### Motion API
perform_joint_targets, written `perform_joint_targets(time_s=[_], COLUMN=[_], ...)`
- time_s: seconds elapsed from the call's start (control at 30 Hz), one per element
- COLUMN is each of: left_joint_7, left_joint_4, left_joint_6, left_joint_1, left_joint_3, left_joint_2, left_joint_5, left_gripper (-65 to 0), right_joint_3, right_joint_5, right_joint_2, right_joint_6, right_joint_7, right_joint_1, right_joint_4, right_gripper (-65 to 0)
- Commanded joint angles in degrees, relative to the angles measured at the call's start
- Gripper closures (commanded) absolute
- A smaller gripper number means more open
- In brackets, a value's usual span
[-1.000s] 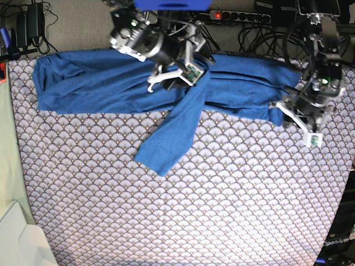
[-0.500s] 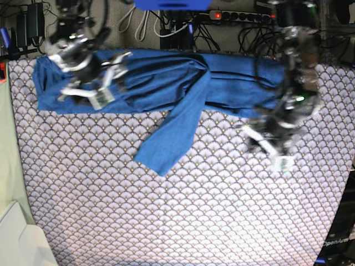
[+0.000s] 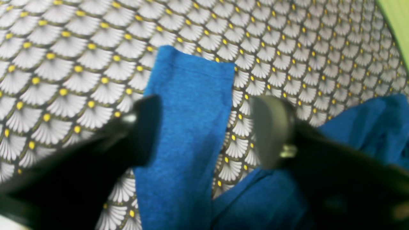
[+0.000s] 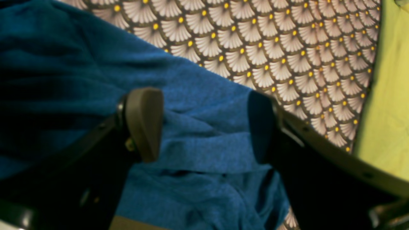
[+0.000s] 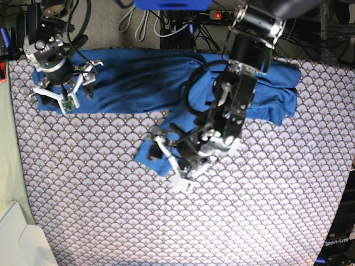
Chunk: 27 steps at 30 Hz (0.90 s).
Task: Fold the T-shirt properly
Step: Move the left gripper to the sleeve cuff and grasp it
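Shirt: the plain medium-blue knit long-sleeved T-shirt (image 5: 150, 80) lies in a long band across the 12 o'clock edge of the scallop-patterned lavender-white table cover (image 5: 249, 210); one sleeve (image 5: 166, 141) trails out toward 7 o'clock, its cuff (image 3: 191, 68) lying flat on the cover.

Left gripper: the black two-finger left gripper (image 3: 204, 131) hangs over the sleeve end, jaws spread wide and straddling the cloth. Nothing is pinched (the wrist view is blurred, so you cannot tell whether a fingertip already brushes the fabric).

Right gripper: the right gripper (image 4: 204, 124), with tan pads, sits over the shirt's 9 o'clock end, jaws wide apart over rumpled folds and holding nothing.

Risk 1: if you close the left jaws as they stand, one finger (image 3: 145, 127) is at the sleeve's edge and the other (image 3: 271, 131) over bare cover. You may catch only a thin edge, and it could slip free on the lift.

Risk 2: a deep descent could nip the table cover together with the sleeve and drag the pattern cloth along.

Risk 3: on the right side the fabric is stacked in creases (image 4: 204, 137). A grab there may take one layer only, and the fold would come out skewed.

Risk 4: the left arm (image 5: 233, 105) lies across the shirt body. Swinging the sleeve back toward 12 o'clock could snag and pull the band askew.
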Motion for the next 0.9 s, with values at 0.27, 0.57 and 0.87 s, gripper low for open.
perform_joint_targets(time_s=[0.27,0.57,0.87], left_joint_7=[-9.88,-20.17,-23.95], left_joint_4=[-14.59,-32.44,-35.34], left_joint_6=[0.04,1.8,9.71], left_joint_1=[-7.06,-12.42,-14.36], left_joint_3=[2.1,12.91,18.27], left_joint_2=[5.85,6.98,6.98], left_joint_5=[-0.11,-0.11,-0.54], left_gripper=[-65.0,-65.0,-65.0], right_joint_3=[0.06,0.06,0.06], right_joint_5=[0.61,0.61,0.61], right_joint_2=[0.31,0.31,0.23], right_joint_6=[-0.05,-0.05,-0.05], right_joint_7=[1.23,1.23,1.23], right_joint_1=[0.23,0.23,0.23], right_joint_4=[0.81,0.81,0.81], right_gripper=[-41.5,-41.5,-41.5])
